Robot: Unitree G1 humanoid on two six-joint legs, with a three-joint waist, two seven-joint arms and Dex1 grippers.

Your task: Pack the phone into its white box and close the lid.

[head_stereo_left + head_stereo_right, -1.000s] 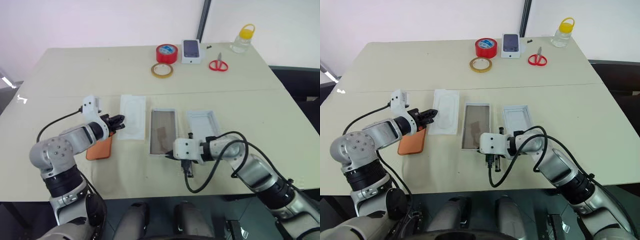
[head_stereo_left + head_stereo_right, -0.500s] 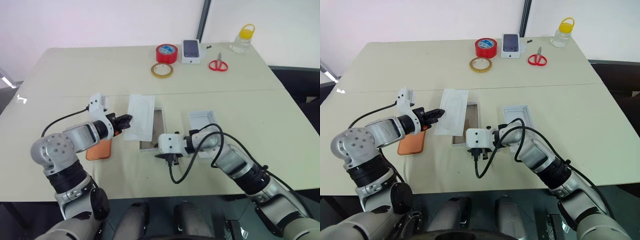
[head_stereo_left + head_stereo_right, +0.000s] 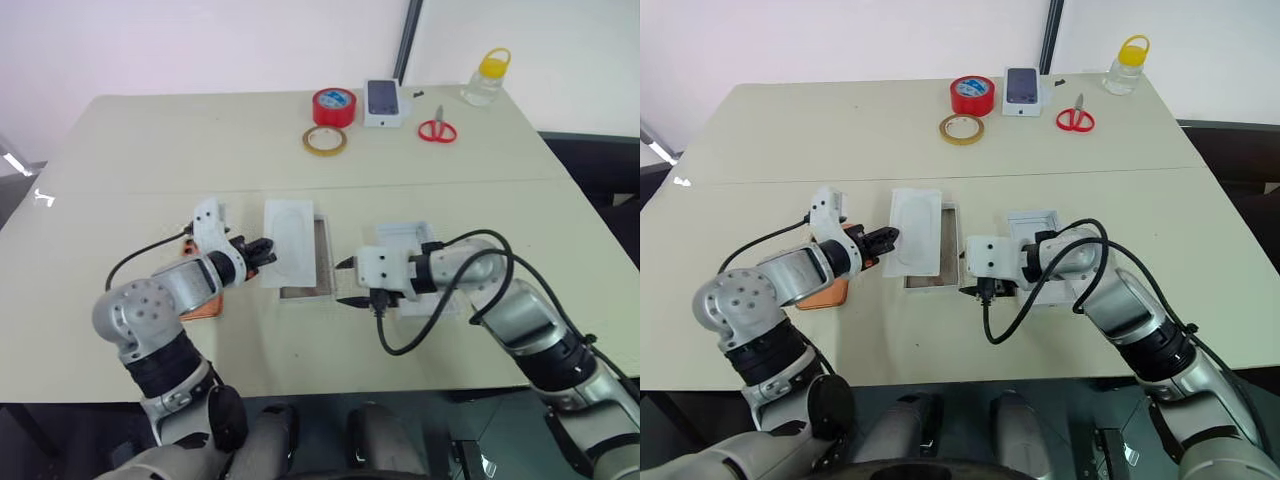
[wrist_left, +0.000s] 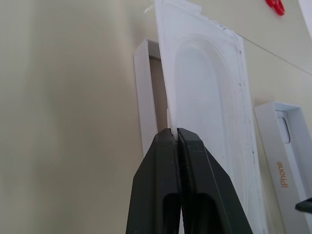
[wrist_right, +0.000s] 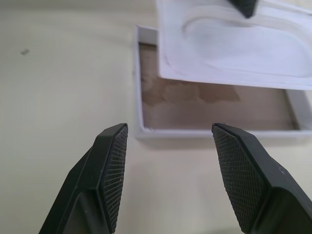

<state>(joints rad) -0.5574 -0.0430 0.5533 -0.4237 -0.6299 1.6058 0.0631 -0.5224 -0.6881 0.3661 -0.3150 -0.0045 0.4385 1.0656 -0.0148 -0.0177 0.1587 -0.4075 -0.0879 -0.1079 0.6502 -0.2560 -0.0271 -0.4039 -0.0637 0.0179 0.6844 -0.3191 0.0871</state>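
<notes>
White insert (image 3: 291,243), pinched in the left gripper (image 3: 268,250)'s closed jaws, lies partly over the white box (image 5: 146,131); right gripper (image 3: 345,282)'s jaws open beside it

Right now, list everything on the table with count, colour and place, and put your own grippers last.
Insert: 1, white, over the white box, held at its edge.
Phone: 1, orange, near left.
Lid: 1, white, right of box.
Tape rolls: 2, red and tan, far centre.
Small box: 1, white, far.
Scissors: 1, red, far right.
Jar: 1, yellow-capped, far right.
Left gripper: shut on insert.
Right gripper: open, beside box.
</notes>
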